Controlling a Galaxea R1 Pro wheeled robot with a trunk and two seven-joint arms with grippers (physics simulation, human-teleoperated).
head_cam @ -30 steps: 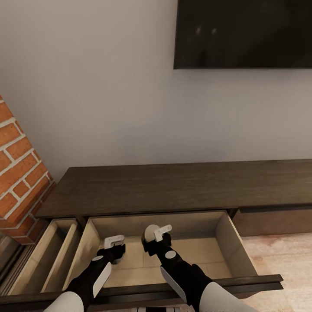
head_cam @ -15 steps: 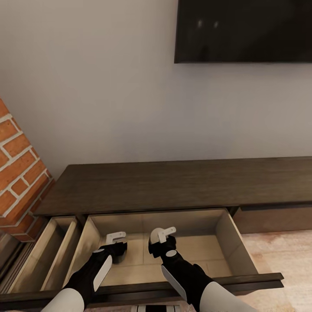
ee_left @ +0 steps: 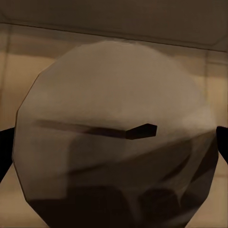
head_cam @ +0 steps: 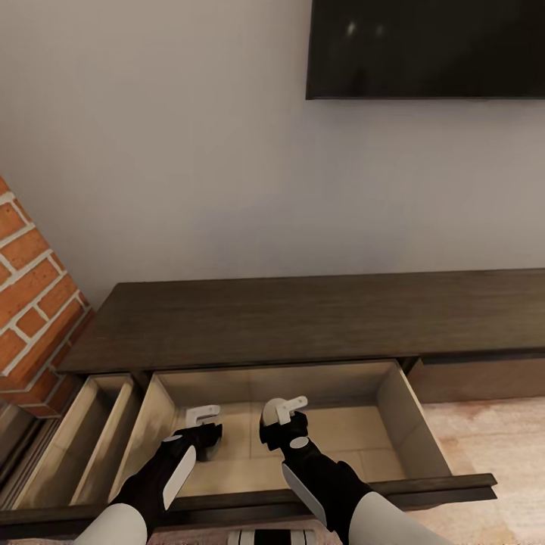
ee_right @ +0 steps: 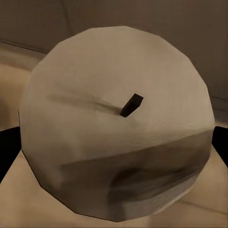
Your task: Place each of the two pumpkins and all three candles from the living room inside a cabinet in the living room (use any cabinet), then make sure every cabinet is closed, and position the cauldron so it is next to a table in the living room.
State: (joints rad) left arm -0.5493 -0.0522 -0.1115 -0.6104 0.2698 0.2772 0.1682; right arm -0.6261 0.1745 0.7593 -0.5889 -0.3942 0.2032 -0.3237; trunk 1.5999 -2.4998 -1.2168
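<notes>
The long dark-wood cabinet [head_cam: 303,314] has its wide drawer [head_cam: 412,420] pulled out, with both hands lowered inside. The left hand [head_cam: 203,425] is closed around a candle [ee_left: 114,133], and the right hand [head_cam: 281,412] likewise grips a second candle [ee_right: 116,121].

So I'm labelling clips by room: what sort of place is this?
Most likely a living room: a wall-mounted dark screen, a long low dark-wood cabinet with its drawers open below it, and a red-brick fireplace edge beside.
</notes>
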